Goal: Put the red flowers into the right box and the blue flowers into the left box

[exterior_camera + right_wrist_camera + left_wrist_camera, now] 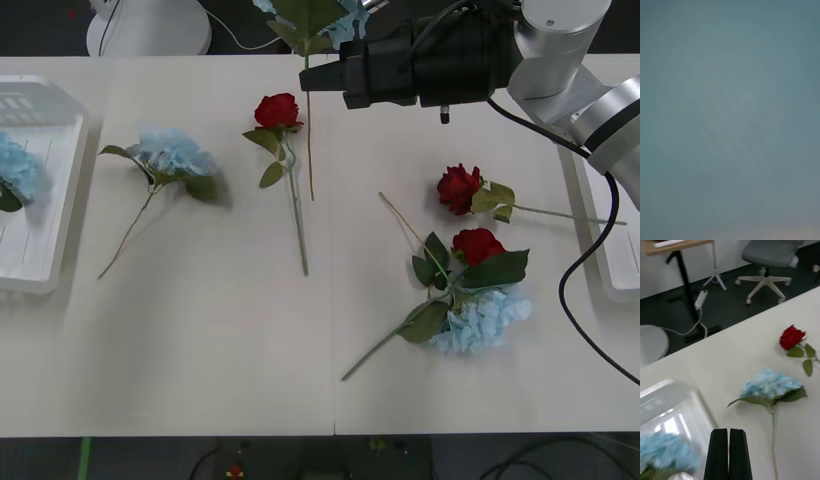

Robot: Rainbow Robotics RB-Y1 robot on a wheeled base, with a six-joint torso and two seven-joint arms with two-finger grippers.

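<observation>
Three red flowers lie on the table: one at the back middle [277, 110] [792, 336] and two on the right [459, 187] [477, 244]. A blue flower [175, 152] [769, 384] lies left of centre, and another [485, 318] rests under the front right rose. My right gripper [308, 78] reaches across the back of the table, shut on the stem of a third blue flower [345, 20], whose stem hangs below it. The left box [70, 150] [673, 401] holds one blue flower [15, 165] [666, 450]. My left gripper [729, 453] hovers by that box, shut on nothing. The right box [612, 270] peeks in at the right edge.
The right arm's black cable [570, 290] loops over the table's right side. A white round base [150, 25] stands beyond the back edge. An office chair [767, 262] and a desk leg [683, 277] stand on the floor behind the table.
</observation>
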